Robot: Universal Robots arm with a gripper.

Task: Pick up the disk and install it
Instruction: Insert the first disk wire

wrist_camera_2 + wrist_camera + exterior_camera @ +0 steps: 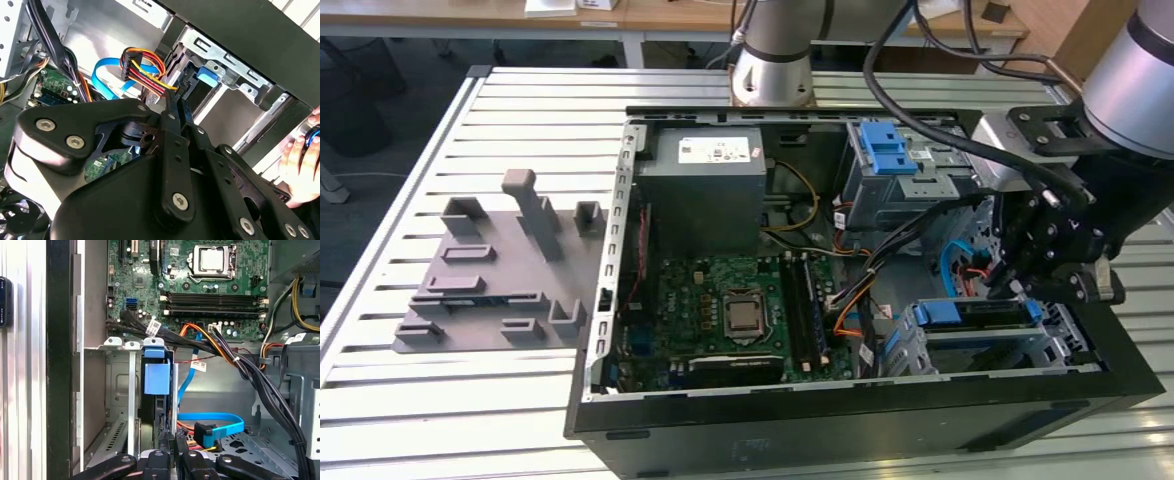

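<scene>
One computer case [854,420] lying open on a slatted table [400,400], motherboard [720,300] and grey power supply box [707,190] exposed inside. Seated on edge in the metal drive cage [1054,350] at one corner of the case: the disk [974,313], its blue carrier tab [156,377] facing out of the slot. Directly above that cage, just inside the case wall, the gripper [1034,290]. Jaws drawn almost together in both wrist views, a narrow gap left between the fingers [167,447] and something most likely clamped between them. Fingertips right beside the disk's dark edge [152,412]; contact impossible to judge. Looped on the case floor next to the cage, a flat blue cable [215,417]; nearby, a red, yellow and orange wire bundle [142,65]. Outside the case wall, a person's hand [300,160]. Beyond the opposite side of the case, well apart, a grey moulded fixture [494,280].
</scene>
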